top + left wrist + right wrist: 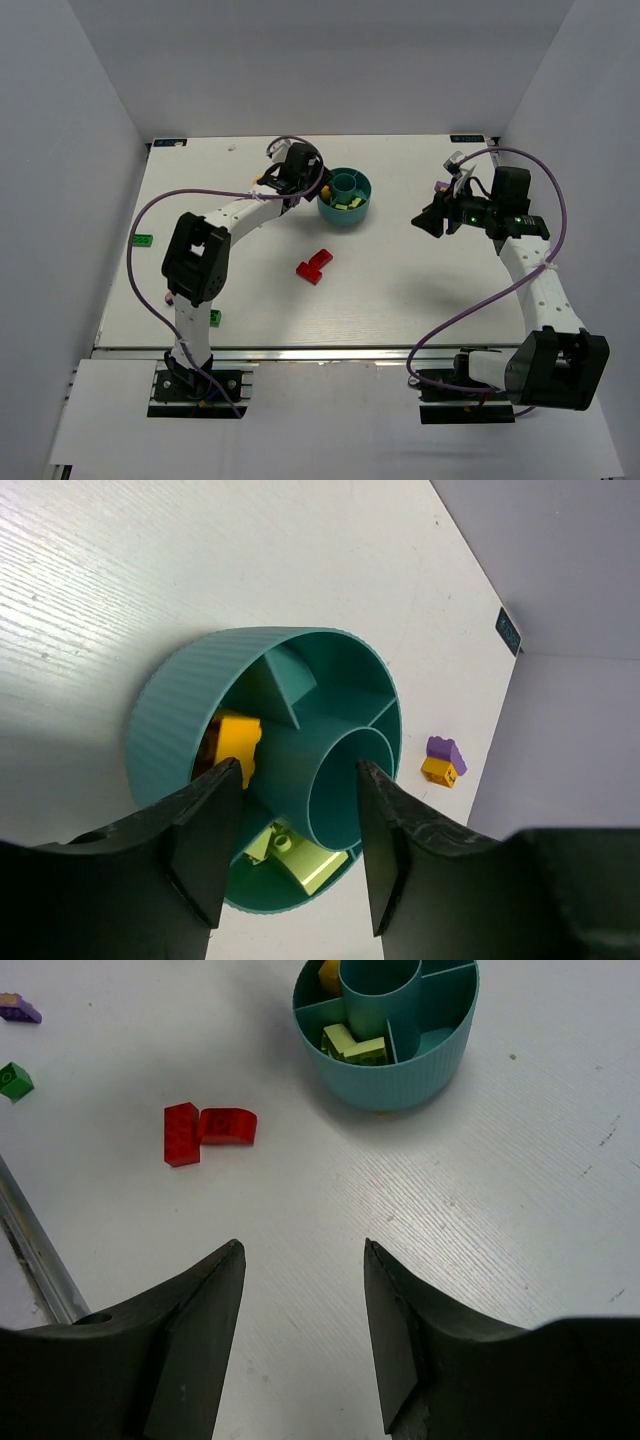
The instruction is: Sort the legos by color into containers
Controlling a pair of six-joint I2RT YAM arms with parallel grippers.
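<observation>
Your counter [400, 290] carries the teal dish [345, 216]. Your left pincer [295, 785] hangs just above the dish, jaws apart and empty, with a yellow lego [238, 742] in the wedge below. Your right pincer [303, 1260], also apart and empty, hangs well right of the dish across bare counter. Two red legos [208, 1130] touch, nearside of the dish.

I see bare table [380, 270] between my right gripper [300, 1260] and the teal dish [400, 1065], so that way in is free. Two red bricks [208, 1130] lie touching each other on the near side of the dish, a little off that path. My left gripper [290, 840] hangs close by the dish's left side, and the left arm [235, 215] blocks that side. A purple and yellow brick [443, 760] sits on the table past the dish. White walls [60, 200] shut in both sides and the back. A green brick [142, 239] lies near the left edge, well away from the dish.
</observation>
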